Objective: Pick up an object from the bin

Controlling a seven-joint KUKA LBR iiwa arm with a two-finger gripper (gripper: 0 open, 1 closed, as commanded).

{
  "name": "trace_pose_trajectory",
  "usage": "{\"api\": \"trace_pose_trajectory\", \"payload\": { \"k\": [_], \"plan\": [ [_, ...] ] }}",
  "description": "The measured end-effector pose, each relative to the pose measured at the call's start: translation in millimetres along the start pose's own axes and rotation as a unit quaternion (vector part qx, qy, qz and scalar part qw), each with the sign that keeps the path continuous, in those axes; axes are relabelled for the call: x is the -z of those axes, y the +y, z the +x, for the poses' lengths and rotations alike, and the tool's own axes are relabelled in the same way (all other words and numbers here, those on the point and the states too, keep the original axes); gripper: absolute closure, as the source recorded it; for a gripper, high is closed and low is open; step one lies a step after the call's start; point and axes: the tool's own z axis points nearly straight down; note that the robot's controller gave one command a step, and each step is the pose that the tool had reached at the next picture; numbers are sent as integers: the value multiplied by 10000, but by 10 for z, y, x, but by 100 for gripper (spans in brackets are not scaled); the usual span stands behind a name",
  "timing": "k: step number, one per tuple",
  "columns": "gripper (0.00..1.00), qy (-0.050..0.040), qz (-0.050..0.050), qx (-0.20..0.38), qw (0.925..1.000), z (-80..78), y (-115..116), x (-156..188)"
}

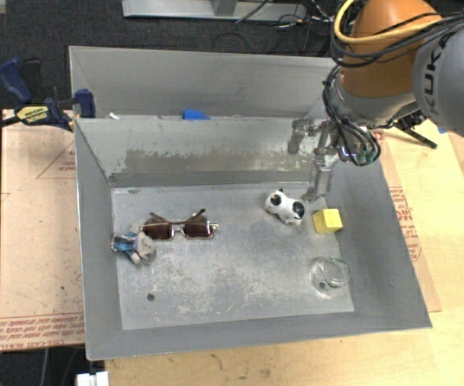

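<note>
Finding 1: the small black-and-white toy (284, 206) lies on the floor of the bin (215, 147), right of centre, at the foot of the back slope. A yellow block (327, 220) sits just beside it.

Finding 2: the end effector (315, 175) hangs above the gap between these 2. You cannot tell whether it is open or closed.

Risk: a descent into that gap would likely push both items aside and secure neither. The rounded toy may also roll away. The sunglasses (179, 229) lie well apart, so they pose no hazard.
</note>
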Motion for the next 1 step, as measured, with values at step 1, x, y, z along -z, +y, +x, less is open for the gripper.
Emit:
{"api": "trace_pose_trajectory", "payload": {
  "k": [1],
  "plan": [
    [0,-42,4,5,10000,-13,1,56]
  ]
}}
